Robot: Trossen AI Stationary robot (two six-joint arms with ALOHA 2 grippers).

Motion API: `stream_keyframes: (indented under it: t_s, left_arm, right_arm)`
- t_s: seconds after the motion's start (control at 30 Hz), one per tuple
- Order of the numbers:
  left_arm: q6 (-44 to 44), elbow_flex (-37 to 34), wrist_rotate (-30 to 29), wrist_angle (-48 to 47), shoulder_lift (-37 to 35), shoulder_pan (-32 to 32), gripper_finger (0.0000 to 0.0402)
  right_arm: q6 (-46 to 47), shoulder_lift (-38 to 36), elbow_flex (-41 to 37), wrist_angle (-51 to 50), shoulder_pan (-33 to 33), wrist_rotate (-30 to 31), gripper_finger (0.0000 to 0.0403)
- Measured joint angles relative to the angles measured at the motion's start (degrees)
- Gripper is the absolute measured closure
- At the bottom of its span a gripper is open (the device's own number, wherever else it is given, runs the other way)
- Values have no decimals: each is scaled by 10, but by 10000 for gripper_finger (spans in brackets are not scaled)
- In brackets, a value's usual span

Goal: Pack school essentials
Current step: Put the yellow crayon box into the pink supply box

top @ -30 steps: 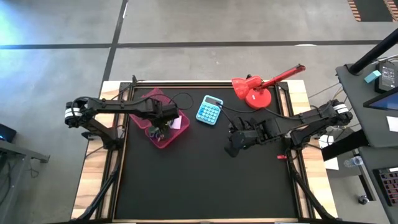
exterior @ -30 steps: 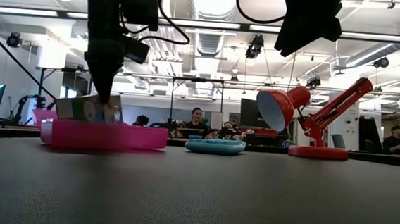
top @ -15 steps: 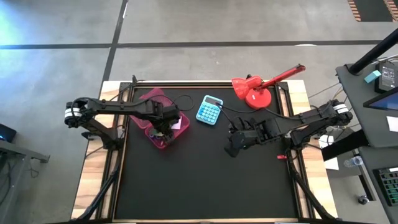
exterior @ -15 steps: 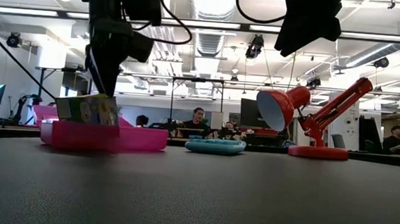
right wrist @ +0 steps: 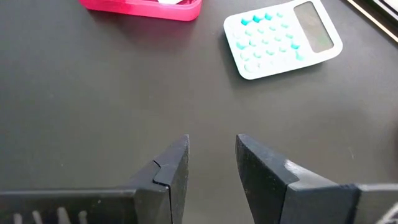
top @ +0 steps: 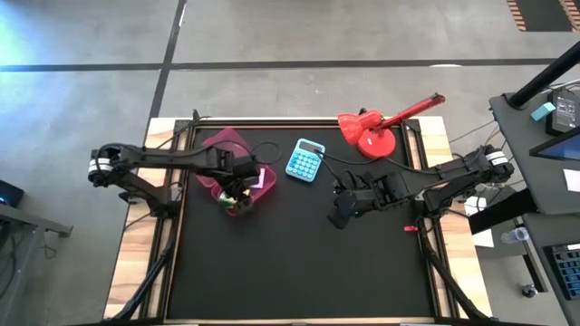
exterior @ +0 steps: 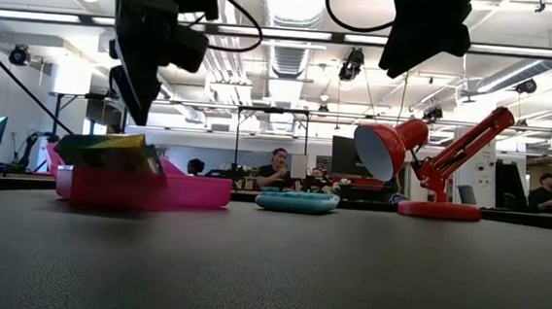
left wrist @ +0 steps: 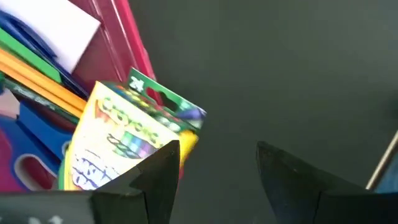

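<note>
A pink translucent box (top: 220, 142) stands at the table's far left and also shows in the low view (exterior: 157, 190). It holds a green pen (left wrist: 31, 46), an orange pencil (left wrist: 43, 84), blue-handled scissors (left wrist: 22, 155) and a pale note pad (left wrist: 62, 25). The white-green crayon packet (left wrist: 127, 146) lies tilted on these things, one end over the box's wall (left wrist: 134, 43); it also shows in the low view (exterior: 111, 151). My left gripper (left wrist: 217, 165) is open and empty above the packet (exterior: 135, 106). My right gripper (right wrist: 211, 155) is open and empty, hovering over the table's right middle (top: 337, 217).
A white and teal calculator (top: 306, 160) lies at the far middle, also in the right wrist view (right wrist: 283, 37). A red desk lamp (top: 376, 127) stands at the far right. Bare black mat covers the table's near half.
My left gripper has let go of the crayon packet and gone up out of the pink box, a little toward the table's near edge. The packet, which stood nearly upright in the box, has tipped over and now lies low across the box.
</note>
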Motion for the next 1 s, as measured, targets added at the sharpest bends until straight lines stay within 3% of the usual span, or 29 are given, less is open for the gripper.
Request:
stream_keyframes:
  t_s: [0.3,0.6,0.73,1.0]
  left_arm:
    - [-22,-4,0,-46,-30,-42,207]
    - [-25,-29,-13,17,15,-65,207]
    - [-46,-29,-70,53,39,-65,207]
    - [-101,-29,-131,98,86,-63,207]
  right_arm:
    - [0,0,0,0,0,0,280]
    - [-2,0,0,0,0,0,280]
    - [-3,0,0,0,0,0,280]
    - [-2,0,0,0,0,-12,280]
